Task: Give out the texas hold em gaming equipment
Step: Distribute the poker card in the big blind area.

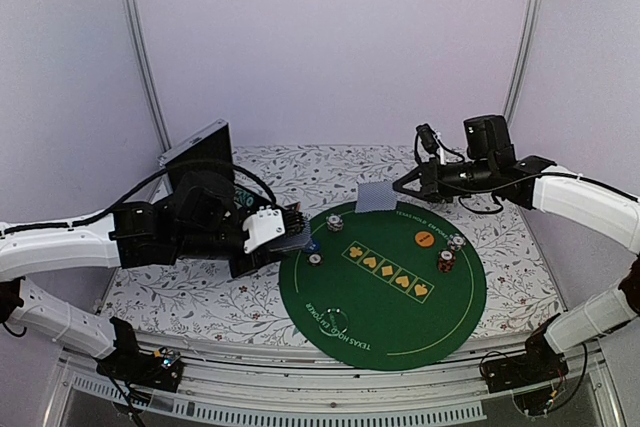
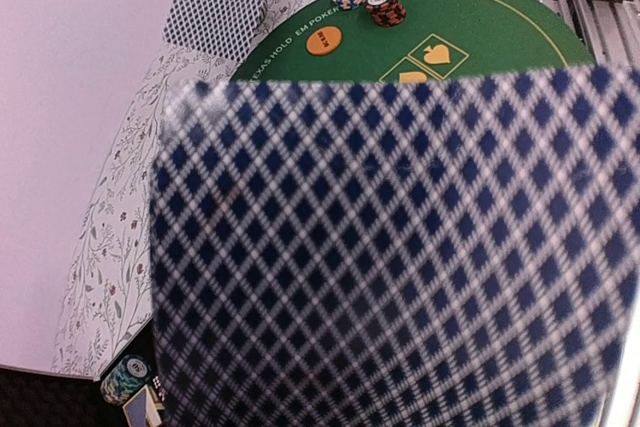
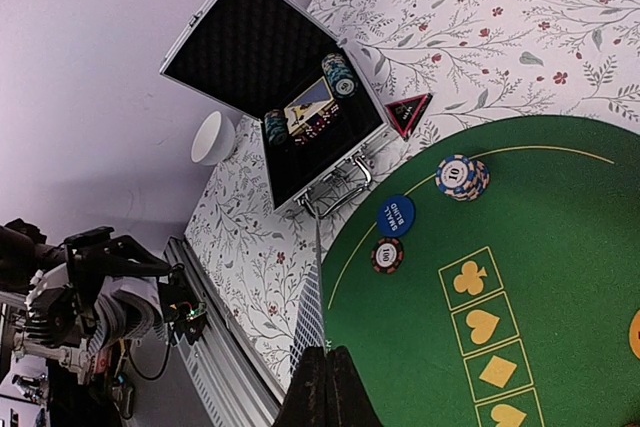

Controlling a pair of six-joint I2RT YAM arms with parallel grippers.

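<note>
Pinches one playing card (image 1: 377, 197) in the closed right gripper (image 1: 400, 187) over the far edge of the poker mat (image 1: 400, 322), seemingly to deal it, and clamps the deck (image 2: 400, 247) in the left gripper (image 1: 293, 237) beside the mat's left edge.

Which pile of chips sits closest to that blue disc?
The low dark pile marked 100, right beside the blue disc; the taller blue-and-white stack stands farther off.

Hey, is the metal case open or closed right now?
Open. The case is spread wide, its black foam lining bare, with chips stacked inside.
</note>
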